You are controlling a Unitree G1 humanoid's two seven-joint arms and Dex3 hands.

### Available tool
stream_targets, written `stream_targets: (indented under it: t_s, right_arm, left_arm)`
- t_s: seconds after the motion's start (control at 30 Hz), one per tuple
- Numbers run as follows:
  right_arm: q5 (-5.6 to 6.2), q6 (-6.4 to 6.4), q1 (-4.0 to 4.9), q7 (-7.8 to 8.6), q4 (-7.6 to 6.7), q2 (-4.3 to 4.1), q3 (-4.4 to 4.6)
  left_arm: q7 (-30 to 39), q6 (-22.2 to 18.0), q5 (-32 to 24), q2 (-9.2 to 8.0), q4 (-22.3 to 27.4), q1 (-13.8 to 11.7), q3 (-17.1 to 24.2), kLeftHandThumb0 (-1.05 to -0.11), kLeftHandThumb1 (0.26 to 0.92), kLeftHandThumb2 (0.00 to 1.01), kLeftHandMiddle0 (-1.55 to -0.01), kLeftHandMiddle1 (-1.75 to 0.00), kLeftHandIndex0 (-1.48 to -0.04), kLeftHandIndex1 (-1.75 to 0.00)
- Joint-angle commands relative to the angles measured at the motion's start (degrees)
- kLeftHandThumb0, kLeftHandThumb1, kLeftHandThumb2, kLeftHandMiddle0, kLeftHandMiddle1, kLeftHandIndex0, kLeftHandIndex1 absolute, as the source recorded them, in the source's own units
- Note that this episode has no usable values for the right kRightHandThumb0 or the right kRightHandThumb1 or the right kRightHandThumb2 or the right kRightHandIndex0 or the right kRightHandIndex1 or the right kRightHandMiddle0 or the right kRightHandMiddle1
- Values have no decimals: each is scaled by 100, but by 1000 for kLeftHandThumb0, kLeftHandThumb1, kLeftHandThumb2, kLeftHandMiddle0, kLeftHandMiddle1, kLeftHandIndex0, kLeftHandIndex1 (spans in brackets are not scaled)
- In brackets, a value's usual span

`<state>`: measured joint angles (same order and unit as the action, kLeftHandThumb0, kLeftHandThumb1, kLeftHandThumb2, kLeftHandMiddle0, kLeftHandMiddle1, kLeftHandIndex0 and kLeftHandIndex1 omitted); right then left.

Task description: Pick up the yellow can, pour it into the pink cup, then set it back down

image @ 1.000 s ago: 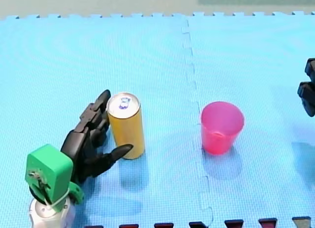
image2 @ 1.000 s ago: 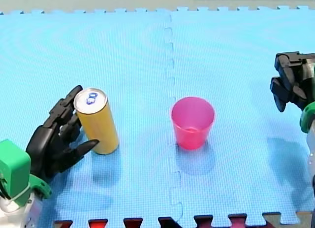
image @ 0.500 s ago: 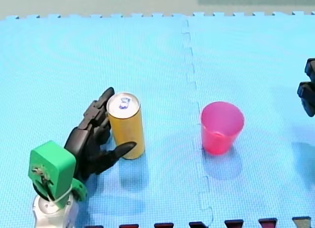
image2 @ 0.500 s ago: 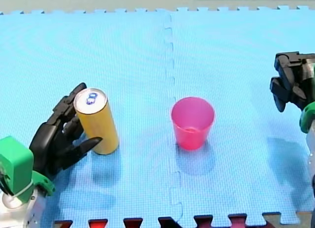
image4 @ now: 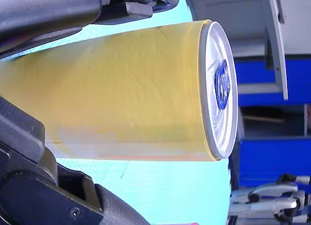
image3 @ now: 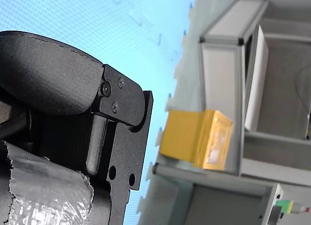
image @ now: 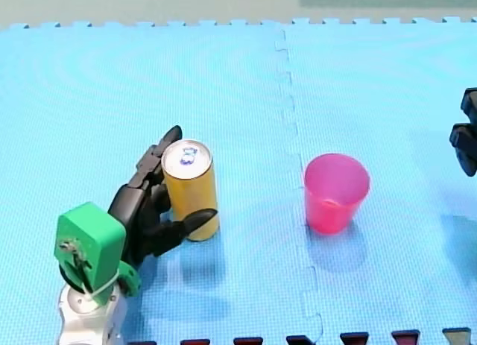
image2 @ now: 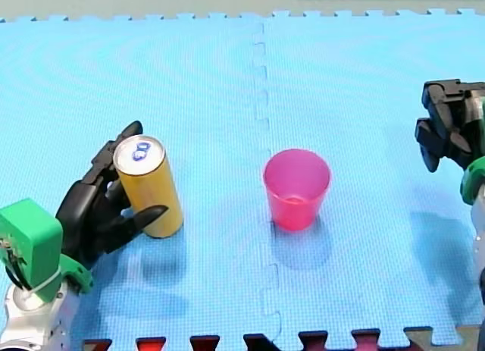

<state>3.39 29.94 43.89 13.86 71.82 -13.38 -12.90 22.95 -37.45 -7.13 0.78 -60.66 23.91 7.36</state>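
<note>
Currently the left hand [image2: 92,214] is open around the upright yellow can [image2: 151,190] on the blue mat [image2: 227,86]. The pink cup [image2: 296,190] stands well apart. The right hand [image2: 447,127] is open and empty at the mat's right edge.

Tall yellow metal can [image: 190,190] stands upright, silver lid up, left hand [image: 145,214] open round it. Open pink plastic cup [image: 335,193] stands upright, well apart to its right.

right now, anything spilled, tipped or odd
Nothing stands out: yellow can upright on the mat, left hand open around it; pink cup upright beside it, no spill; right hand open at the right edge.
</note>
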Motion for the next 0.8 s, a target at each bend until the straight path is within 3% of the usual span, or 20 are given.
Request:
stream_targets:
  t_s: [0.0, 0.33, 0.53, 0.63, 0.7, 0.77]
  right_arm:
    - [10, 24, 11, -25, 3, -7, -9]
    - [18, 56, -3, -50, -33, 13, -2]
    - [54, 50, -30, -35, -53, 22, -23]
    - [63, 48, -42, -26, -59, 21, -22]
    - [63, 47, -48, -24, -62, 23, -19]
    - [69, 46, -53, -16, -65, 25, -20]
  left_arm:
    - [31, -2, -8, -14, -19, 49, -6, -860, 617, 0, -125, -4, -139, -2]
    - [35, 38, 124, -15, -59, 121, -135, -840, 621, 1, -118, 0, -140, -1]
    - [-39, 62, 223, -35, -50, 130, -195, -816, 633, 4, -219, -45, -195, -19]
    - [-184, 20, 325, -46, -51, 134, -249, -777, 655, 8, -354, -78, -288, -35]
    - [-459, -35, 487, -58, -77, 146, -308, -620, 675, 5, -565, -86, -417, -30]
    - [-688, 11, 537, -30, -96, 171, -299, -556, 704, 8, -753, -86, -596, -49]
